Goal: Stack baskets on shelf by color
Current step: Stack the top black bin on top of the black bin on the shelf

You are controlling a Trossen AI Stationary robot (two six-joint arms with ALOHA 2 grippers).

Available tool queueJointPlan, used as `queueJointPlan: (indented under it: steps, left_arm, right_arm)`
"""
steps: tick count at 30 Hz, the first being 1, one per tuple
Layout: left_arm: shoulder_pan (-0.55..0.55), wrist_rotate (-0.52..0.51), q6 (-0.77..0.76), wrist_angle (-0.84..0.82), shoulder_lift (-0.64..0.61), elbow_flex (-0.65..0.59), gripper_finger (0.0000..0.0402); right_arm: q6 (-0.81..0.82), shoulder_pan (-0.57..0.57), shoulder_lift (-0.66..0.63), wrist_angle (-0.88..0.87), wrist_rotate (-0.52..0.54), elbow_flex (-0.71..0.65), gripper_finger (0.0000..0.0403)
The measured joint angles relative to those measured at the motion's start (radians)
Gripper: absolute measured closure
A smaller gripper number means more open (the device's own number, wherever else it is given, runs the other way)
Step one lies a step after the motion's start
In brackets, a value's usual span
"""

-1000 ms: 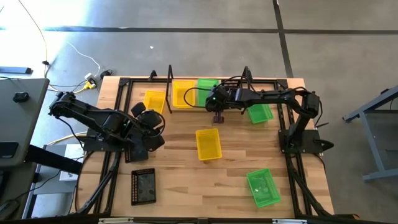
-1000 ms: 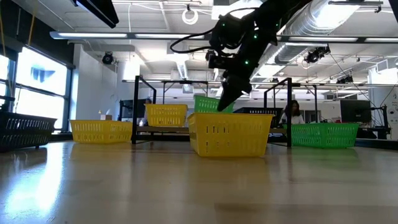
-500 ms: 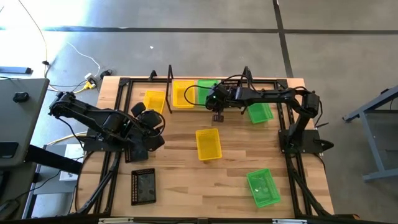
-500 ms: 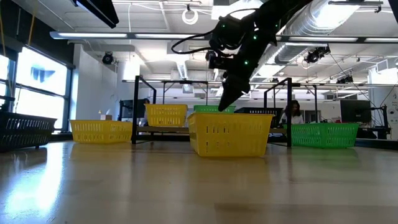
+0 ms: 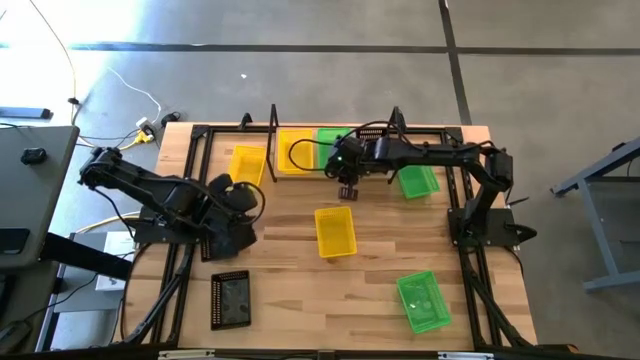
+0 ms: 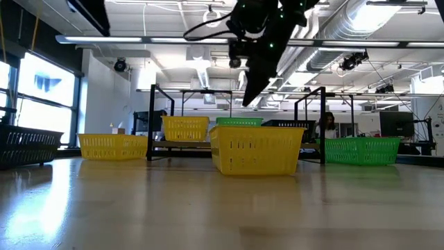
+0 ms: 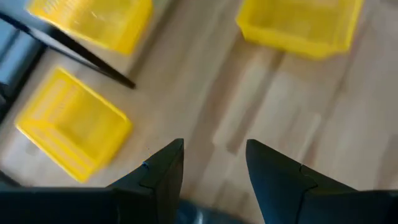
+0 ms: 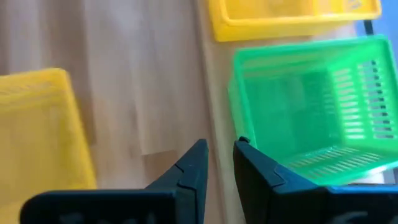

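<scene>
The right arm reaches from its base at the table's right edge across toward the far middle, its wrist bent so the right gripper (image 5: 347,188) hangs in the air pointing down, its two dark fingers (image 8: 186,171) a narrow gap apart with nothing between them. The left arm is held high at the table's left side, and the left gripper (image 7: 213,163) holds its fingers spread, empty.
</scene>
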Motion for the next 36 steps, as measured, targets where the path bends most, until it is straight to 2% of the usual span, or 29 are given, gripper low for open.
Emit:
queueJointPlan:
  steps: [7, 11, 15, 22, 28, 36]
  left_arm:
    - [-0.130, 0.075, -0.097, 0.001, 0.000, -0.089, 0.0238]
    - [-0.213, 0.096, -0.202, 0.003, 0.000, -0.142, 0.0238]
    - [-0.261, 0.135, -0.402, -0.009, 0.000, -0.193, 0.0238]
    - [-0.307, 0.305, -0.798, -0.053, 0.000, -0.260, 0.0238]
    - [-0.379, 0.419, -1.053, -0.062, 0.000, -0.338, 0.0238]
    - [-0.443, 0.429, -1.271, -0.061, 0.000, -0.436, 0.0238]
  right_arm:
    - [-0.001, 0.040, 0.000, -0.022, 0.008, 0.092, 0.0341]
    - [0.018, 0.056, 0.000, -0.038, 0.003, 0.149, 0.0341]
    - [0.049, 0.073, 0.000, -0.050, 0.003, 0.195, 0.0341]
    - [0.121, 0.105, 0.000, -0.049, 0.003, 0.212, 0.0341]
    - [0.209, 0.143, 0.000, -0.055, 0.003, 0.212, 0.0341]
    - [0.297, 0.219, 0.000, -0.056, 0.002, 0.212, 0.0341]
